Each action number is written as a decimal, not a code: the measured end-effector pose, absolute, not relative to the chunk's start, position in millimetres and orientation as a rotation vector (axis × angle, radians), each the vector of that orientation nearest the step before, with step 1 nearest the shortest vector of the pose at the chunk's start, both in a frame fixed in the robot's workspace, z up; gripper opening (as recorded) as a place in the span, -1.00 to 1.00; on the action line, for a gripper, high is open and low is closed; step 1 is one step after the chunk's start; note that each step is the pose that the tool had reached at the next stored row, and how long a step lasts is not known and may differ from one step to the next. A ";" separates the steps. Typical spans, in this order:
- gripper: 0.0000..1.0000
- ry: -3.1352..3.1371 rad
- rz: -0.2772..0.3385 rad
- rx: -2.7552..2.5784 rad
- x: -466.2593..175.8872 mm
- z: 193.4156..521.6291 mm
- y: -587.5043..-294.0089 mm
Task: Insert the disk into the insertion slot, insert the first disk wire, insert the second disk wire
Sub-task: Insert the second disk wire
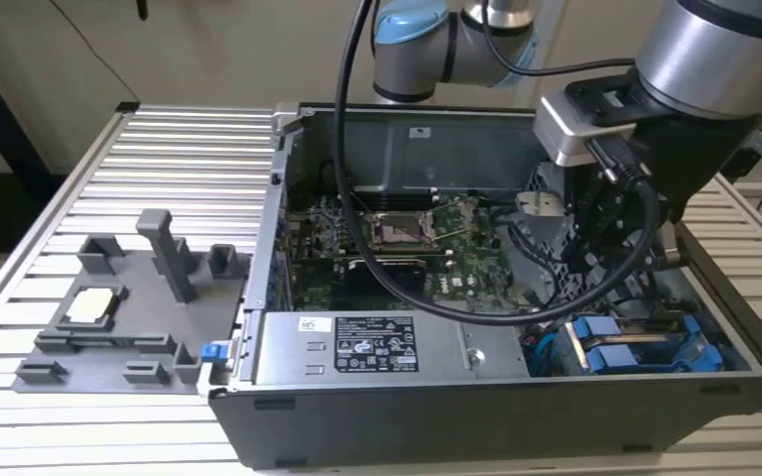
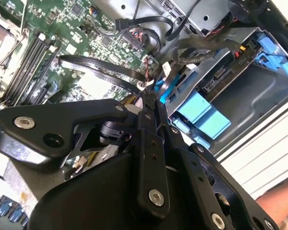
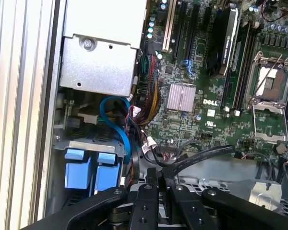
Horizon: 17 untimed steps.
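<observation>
My gripper (image 2: pixel 150 101) is down inside the open computer case, at the exterior view's right (image 1: pixel 619 248). Its black fingers (image 3: pixel 151 178) are shut on a flat black disk wire (image 3: pixel 201 155) that arcs away over the motherboard. The disk (image 2: pixel 245 91) lies in the insertion slot (image 2: pixel 216 52), a grey metal bay right beside the fingertips. Its blue carrier tabs (image 2: pixel 201 115) face the gripper and also show in the first wrist view (image 3: pixel 91 170) and the exterior view (image 1: pixel 633 347). More black wires (image 2: pixel 197 45) loop over the bay.
The grey power supply box (image 1: pixel 368 347) sits along the case's front wall. The motherboard (image 1: pixel 395 238) lies in the middle with its open processor socket (image 3: pixel 271 86). A grey fixture (image 1: pixel 130 307) stands on the slatted table at the exterior view's left. A person's hand (image 2: pixel 278 206) shows outside the case.
</observation>
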State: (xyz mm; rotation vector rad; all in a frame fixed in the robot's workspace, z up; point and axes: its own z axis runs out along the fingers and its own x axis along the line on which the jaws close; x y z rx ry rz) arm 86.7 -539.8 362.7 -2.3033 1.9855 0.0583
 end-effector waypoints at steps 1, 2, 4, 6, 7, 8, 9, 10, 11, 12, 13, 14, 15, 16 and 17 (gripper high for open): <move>-0.68 1.986 0.058 -2.303 86.7 362.5 -539.9; -0.68 1.985 0.058 -2.303 86.9 362.1 -539.9; -0.68 1.985 0.058 -2.303 87.4 361.4 -540.0; -0.68 1.986 0.058 -2.303 88.0 360.6 -540.2; -0.68 1.985 0.058 -2.303 88.4 360.1 -540.3; -0.68 1.985 0.058 -2.303 88.6 359.5 -540.3; -0.68 1.986 0.058 -2.303 89.0 358.6 -540.3; -0.68 1.986 0.058 -2.303 89.5 357.6 -540.4; -0.68 1.985 0.058 -2.303 90.2 356.3 -540.4; -0.68 1.985 0.058 -2.303 91.7 355.1 -540.4; -0.68 1.986 0.058 -2.304 94.6 354.9 -540.5; -0.68 1.987 0.061 -2.305 98.1 354.9 -540.4; -0.68 1.988 0.065 -2.306 100.9 355.0 -540.5; -0.68 1.989 0.067 -2.307 103.8 355.2 -540.8; -0.68 1.990 0.070 -2.308 106.4 355.3 -541.5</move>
